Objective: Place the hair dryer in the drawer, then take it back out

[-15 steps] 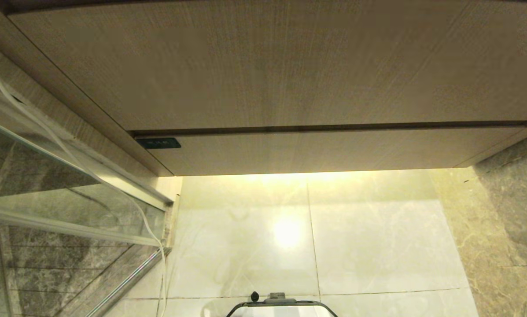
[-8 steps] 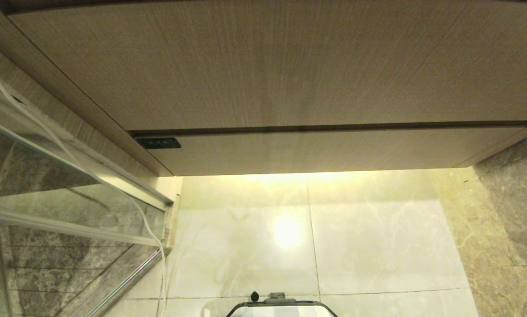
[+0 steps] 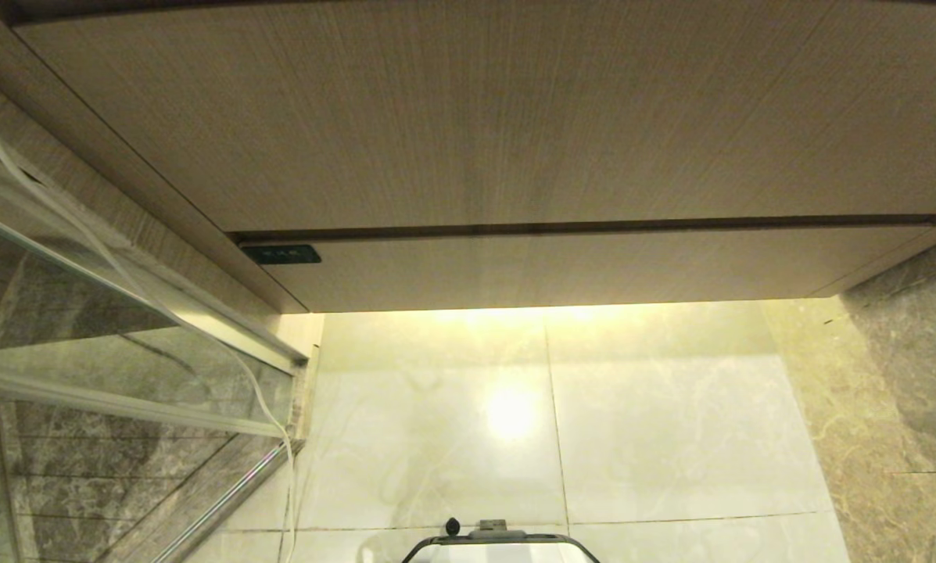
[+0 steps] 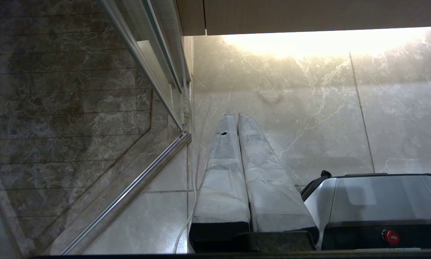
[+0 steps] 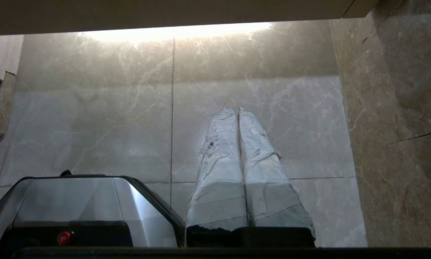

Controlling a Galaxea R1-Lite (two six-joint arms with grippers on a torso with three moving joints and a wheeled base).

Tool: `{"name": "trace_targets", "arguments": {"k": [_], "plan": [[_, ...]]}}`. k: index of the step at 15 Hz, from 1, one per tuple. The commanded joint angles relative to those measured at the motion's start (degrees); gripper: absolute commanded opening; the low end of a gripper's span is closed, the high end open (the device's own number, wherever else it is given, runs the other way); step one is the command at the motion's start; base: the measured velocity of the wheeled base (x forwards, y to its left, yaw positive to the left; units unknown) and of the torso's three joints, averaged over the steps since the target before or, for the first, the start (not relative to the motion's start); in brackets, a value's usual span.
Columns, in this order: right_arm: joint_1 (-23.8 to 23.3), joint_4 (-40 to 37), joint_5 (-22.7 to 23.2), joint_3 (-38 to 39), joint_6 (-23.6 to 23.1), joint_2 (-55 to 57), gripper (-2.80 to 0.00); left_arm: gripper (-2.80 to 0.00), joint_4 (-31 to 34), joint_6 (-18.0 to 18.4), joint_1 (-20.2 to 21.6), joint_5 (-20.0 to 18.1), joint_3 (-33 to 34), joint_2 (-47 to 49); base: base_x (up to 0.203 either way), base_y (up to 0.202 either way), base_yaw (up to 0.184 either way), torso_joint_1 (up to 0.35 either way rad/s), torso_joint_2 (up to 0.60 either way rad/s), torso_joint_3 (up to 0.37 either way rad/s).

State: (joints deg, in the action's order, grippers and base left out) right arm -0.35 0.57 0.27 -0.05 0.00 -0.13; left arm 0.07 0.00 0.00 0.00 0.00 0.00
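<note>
No hair dryer shows anywhere; only a pale cord (image 3: 123, 270) trails down beside the closed drawer (image 3: 514, 133). Left gripper (image 4: 236, 117) and right gripper (image 5: 236, 110) hang parked over floor tiles (image 3: 671, 422), fingers pressed together, empty.

The drawer (image 3: 514, 125) front is cut off by the frame's upper edge. A pale cord (image 3: 123, 266) exits the frame at both ends; its attachment cannot be determined.
</note>
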Motion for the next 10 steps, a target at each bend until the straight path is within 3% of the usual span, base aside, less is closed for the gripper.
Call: {"name": "trace_targets", "arguments": {"k": [1,10], "plan": [[0.00,0.04,0.08,-0.02,0.00,0.13,-2.80,-2.80,0.01,0.00,0.00,0.00,0.00,0.00,0.000,0.000,0.000,0.000,0.00,0.000],[0.00,0.04,0.00,0.05,0.00,0.13,-2.80,-2.80,0.01,0.00,0.00,0.00,-0.01,0.00,0.000,0.000,0.000,0.000,0.00,0.000]]}}
